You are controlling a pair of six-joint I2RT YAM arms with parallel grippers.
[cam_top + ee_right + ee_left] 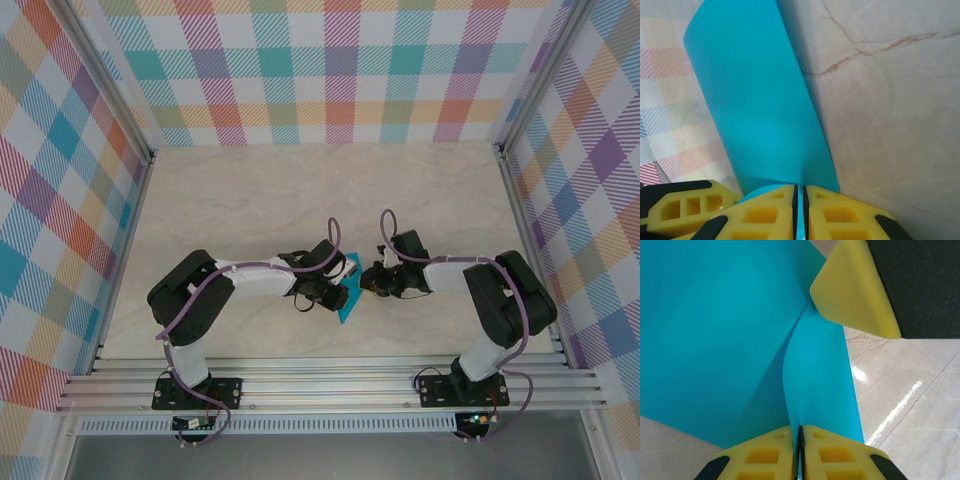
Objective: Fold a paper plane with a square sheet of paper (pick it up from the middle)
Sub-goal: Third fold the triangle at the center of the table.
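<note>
Top view: near the front middle of the table (300, 190), a blue paper (347, 293) between the left gripper (333, 287) and the right gripper (366, 284). Standing up on its edge, not lying flat.

Left wrist view: left gripper pressed tight, pinching a thin fold of the paper. Big blue sheet on the left, a bent flap going up the middle. At top right, a yellow finger (855, 290) touching the paper.

Right wrist view: right gripper pressed tight too, pinching the paper's near edge. Blue strip curving up and away, table behind it on the right.
</note>
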